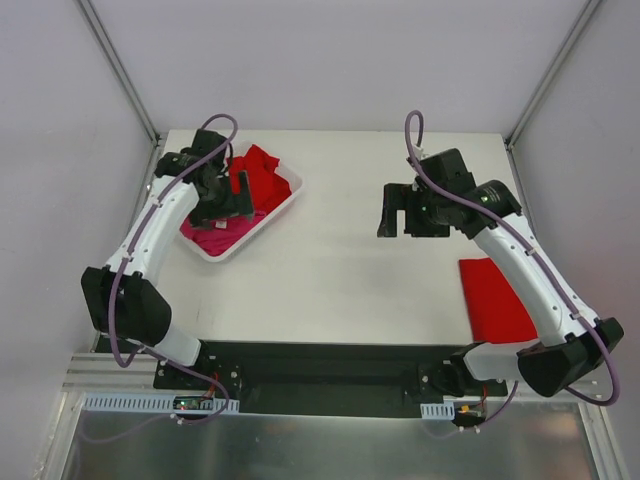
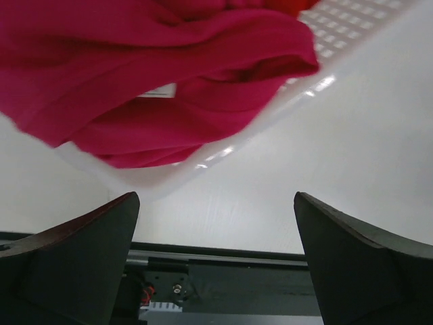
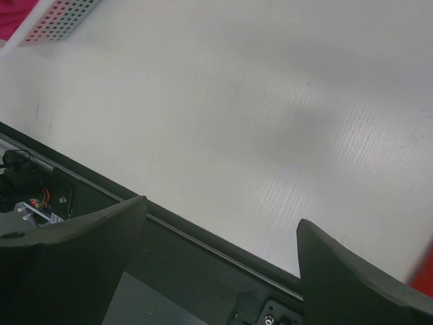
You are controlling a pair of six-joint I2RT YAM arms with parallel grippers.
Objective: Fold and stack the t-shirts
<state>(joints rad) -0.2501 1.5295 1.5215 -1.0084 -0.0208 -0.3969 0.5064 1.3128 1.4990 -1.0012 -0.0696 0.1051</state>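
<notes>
- The basket point(image 1: 268, 222) sits on the table point(image 1: 340, 270) at about 10 o'clock in the top view.
- A pink shirt point(image 1: 212, 238) lies bunched up in the near end of the basket.
- In the left wrist view, the pink shirt point(image 2: 169, 74) spills over the basket's rim point(image 2: 223, 152), and a small white label point(image 2: 159, 90) shows on it.
- A red shirt point(image 1: 266, 180) is crumpled in the far end of the basket, touching the pink one.
- The left gripper point(image 1: 235, 205) hangs over the basket, right above the two shirts.
- Its fingers point(image 2: 88, 250) are spread wide, and the pink shirt lies just past their tips.
- A folded shirt point(image 1: 495, 300), also red, lies flat on the table at about 4 o'clock, well apart from the basket.
- The right arm reaches over part of the folded shirt.
- The right gripper point(image 1: 400, 222) hangs over bare table a little toward 2 o'clock from the middle.
- Its fingers point(image 3: 352, 277) are spread wide too, with white table point(image 3: 270, 101) and the dark frame past its near edge showing between them.
- A corner of the basket point(image 3: 61, 20) shows at 11 o'clock in the right wrist view.
</notes>
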